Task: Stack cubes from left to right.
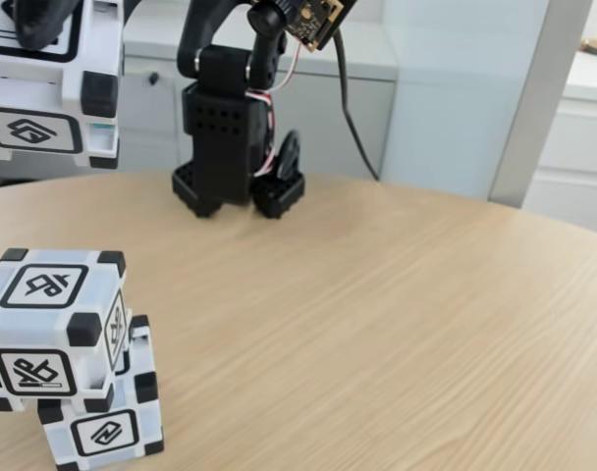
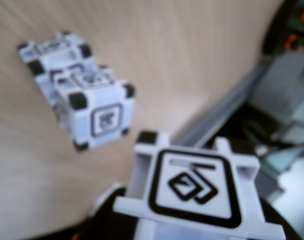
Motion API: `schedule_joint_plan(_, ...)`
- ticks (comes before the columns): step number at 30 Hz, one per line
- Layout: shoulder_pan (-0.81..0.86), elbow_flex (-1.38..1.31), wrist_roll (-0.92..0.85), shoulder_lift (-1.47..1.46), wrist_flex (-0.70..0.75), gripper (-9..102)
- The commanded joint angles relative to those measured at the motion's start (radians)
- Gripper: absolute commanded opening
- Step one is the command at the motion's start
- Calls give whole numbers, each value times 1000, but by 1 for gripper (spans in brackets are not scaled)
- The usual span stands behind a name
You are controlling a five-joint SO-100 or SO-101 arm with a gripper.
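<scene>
Standing nearest the fixed camera, two pale grey-white plastic cubes with black corner blocks form a stack at the front left edge of the round light wooden table (image 1: 377,294): the upper cube (image 1: 55,329) sits skewed on the lower cube (image 1: 107,417), overhanging it to the left. Above that stack, high in the fixed view's top left corner, a third matching cube (image 1: 45,83) hangs in the air, clamped by the black gripper (image 1: 38,22) from above. Beyond the stack, at the table's far edge, stands the black arm base (image 1: 225,137). Behind it are white cabinets (image 1: 564,147).
</scene>
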Motion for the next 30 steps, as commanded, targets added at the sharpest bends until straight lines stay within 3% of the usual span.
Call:
schedule_joint_plan(1, 8, -15, 5, 17, 2, 0)
schedule_joint_plan(6, 8, -17, 8, -5, 23, 0)
schedule_joint_plan(14, 8, -49, 61, -147, 252, 0)
schedule_joint_plan(30, 9, -287, 92, -155, 262, 0)
